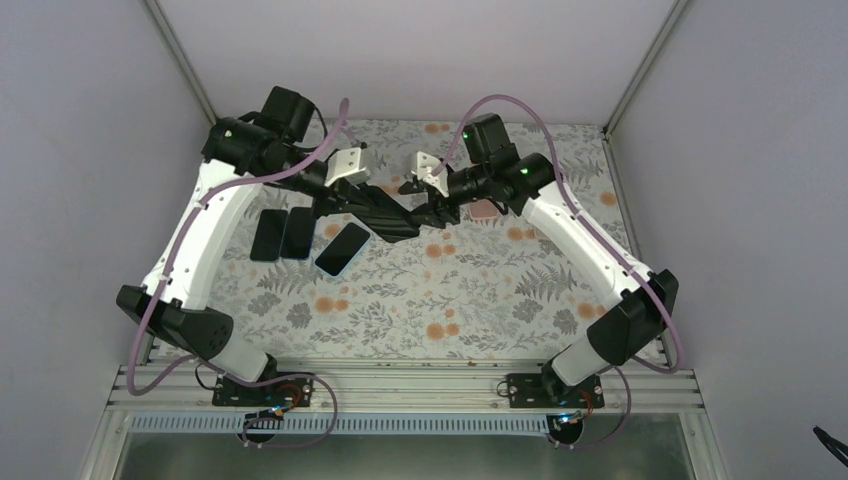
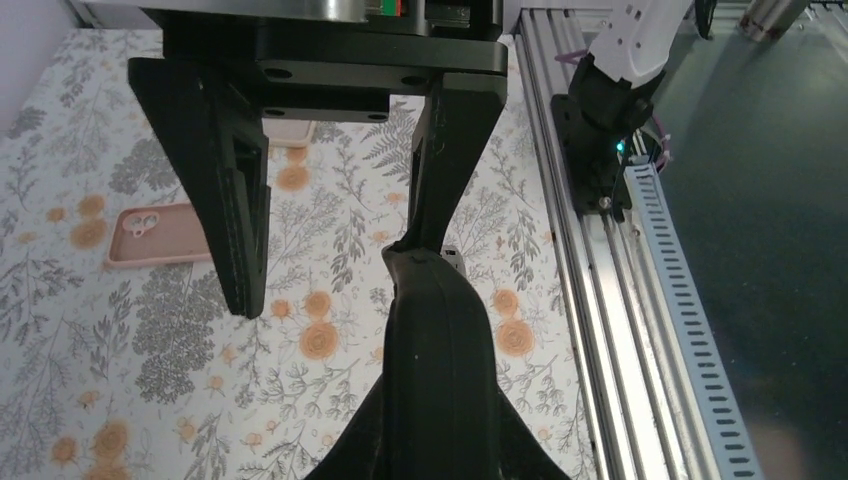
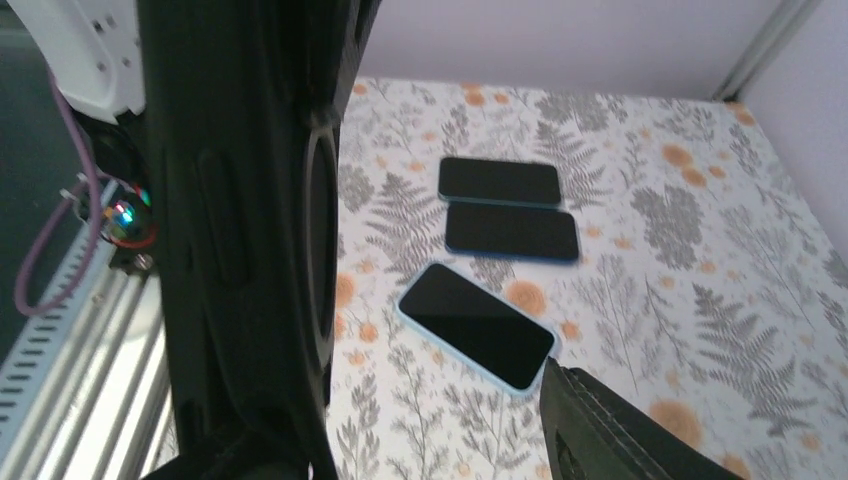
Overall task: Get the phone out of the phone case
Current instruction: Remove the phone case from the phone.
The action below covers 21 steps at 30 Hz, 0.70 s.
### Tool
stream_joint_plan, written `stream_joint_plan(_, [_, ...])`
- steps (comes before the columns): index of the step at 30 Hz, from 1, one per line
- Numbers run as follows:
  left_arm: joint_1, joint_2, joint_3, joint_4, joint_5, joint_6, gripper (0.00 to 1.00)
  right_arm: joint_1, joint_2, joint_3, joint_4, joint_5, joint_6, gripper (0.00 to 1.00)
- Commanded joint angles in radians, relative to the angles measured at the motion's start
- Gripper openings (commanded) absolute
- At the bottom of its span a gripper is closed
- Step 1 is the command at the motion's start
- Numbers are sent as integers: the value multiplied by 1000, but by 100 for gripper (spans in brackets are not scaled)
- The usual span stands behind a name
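Hanging mid-frame in the top view, the black phone case [image 1: 392, 218] meets both arms. The left gripper [image 2: 335, 270] is nearly shut, pinching the case's end; the right gripper's [image 1: 428, 205] grip is unclear. Pinching the rim firmly before peeling seems wise.

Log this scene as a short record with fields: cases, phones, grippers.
black case: between the two grippers, above the table
phone inside it: cannot tell
left gripper: fingers nearly shut, case edge pinched between them
right gripper: at the case, grip unclear
light-blue phone: flat on the table, screen up and dark
two dark phones: flat, side by side, beyond the light-blue phone
pink case: flat on the table, apart from the phones
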Motion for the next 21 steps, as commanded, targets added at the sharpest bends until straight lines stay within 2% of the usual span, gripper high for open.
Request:
stream_joint_plan(1, [-16, 45, 21, 351, 89, -106, 2, 159, 54, 135, 83, -413, 78, 60])
stream_joint_plan(3, [-16, 59, 19, 401, 40, -137, 2, 179, 104, 214, 28, -496, 79, 60])
stream_joint_plan(7, [-18, 30, -67, 667, -101, -220, 2, 244, 218, 356, -46, -597, 107, 57])
stream_joint_plan(9, [-18, 64, -33, 686, -127, -234, 2, 273, 226, 358, -22, -582, 131, 48])
stream_joint_plan(10, [-18, 86, -11, 684, -147, -253, 2, 275, 226, 358, -15, -574, 138, 40])
stream_joint_plan(13, [-18, 104, -13, 695, -181, -246, 2, 261, 215, 358, -24, -534, 139, 6])
stream_joint_plan(15, [-16, 72, -54, 710, -182, -206, 6, 225, 185, 327, 5, -508, 173, 3])
stream_joint_plan(17, [-14, 50, -77, 719, -223, -172, 24, 169, 146, 296, 24, -511, 186, 3])
stream_joint_plan(20, [22, 37, -51, 686, -256, -149, 82, 29, 77, 232, 112, -557, 257, 3])
stream_joint_plan(21, [31, 27, -46, 683, -273, -143, 96, -26, 61, 203, 162, -556, 310, 3])
